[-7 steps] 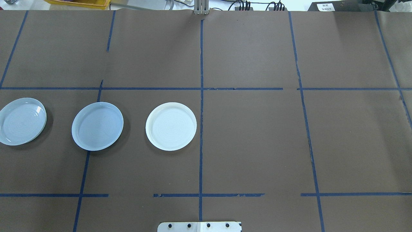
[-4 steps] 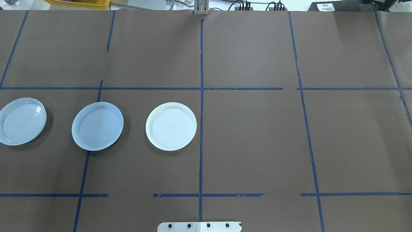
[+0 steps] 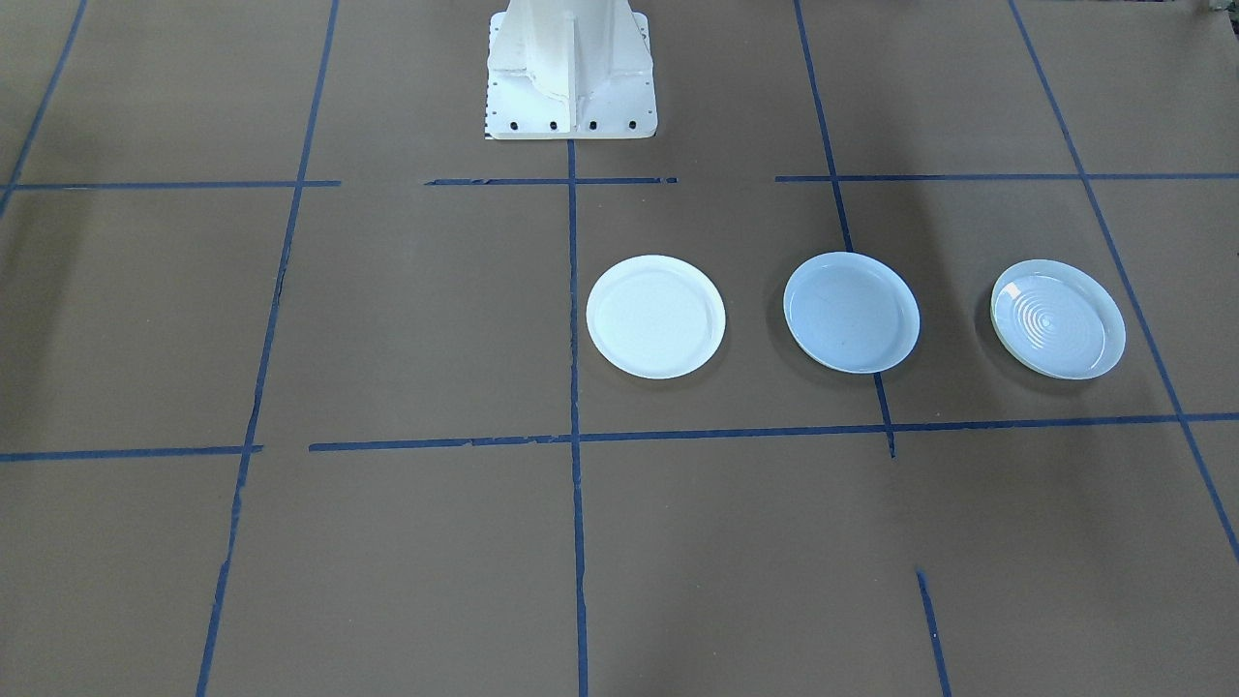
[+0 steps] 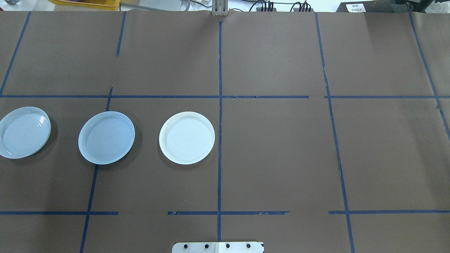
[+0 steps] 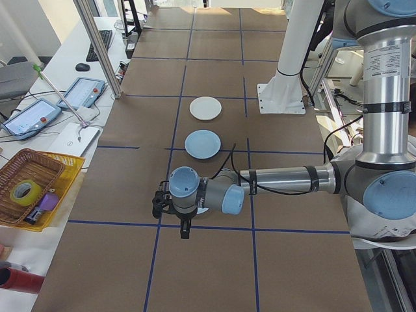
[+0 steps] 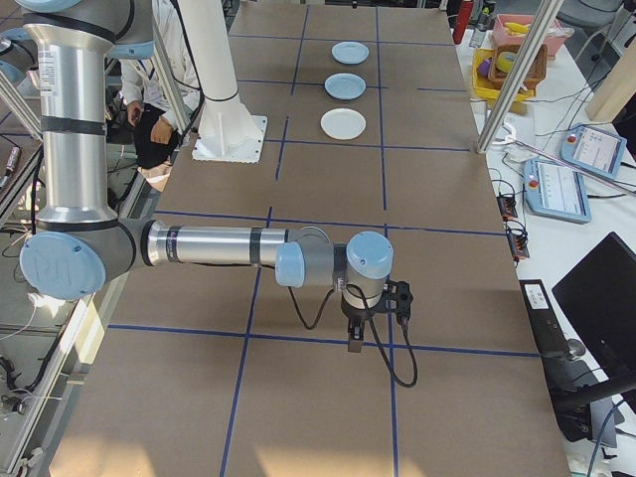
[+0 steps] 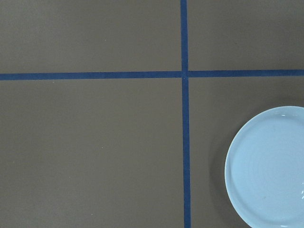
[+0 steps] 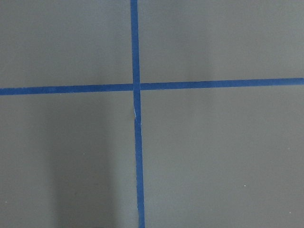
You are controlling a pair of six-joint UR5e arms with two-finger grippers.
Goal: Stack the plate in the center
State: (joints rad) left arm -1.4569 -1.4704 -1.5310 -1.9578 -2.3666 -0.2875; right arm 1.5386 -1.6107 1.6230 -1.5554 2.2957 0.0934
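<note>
Brown table (image 4: pixel 281 158), both grippers' opening unclear

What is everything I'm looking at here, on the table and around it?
pale blue plate: one, smooth, middle of the row of three.
white plate: one, bright white, the row's end nearest the table's centre line.
ridged plate: one, pale with ring ridges, the row's outer end on the robot's left.
table: one, brown cover with blue tape grid.
wicker basket: one, brown, on a yellow tray beside the table, holding a tape roll.
tablets: two, on the side bench.
white pedestal: one, at the robot's edge of the table.
left gripper: one, dark, over the ridged plate; open or shut cannot be told.
right gripper: one, dark, over bare table; cannot be told.
</note>
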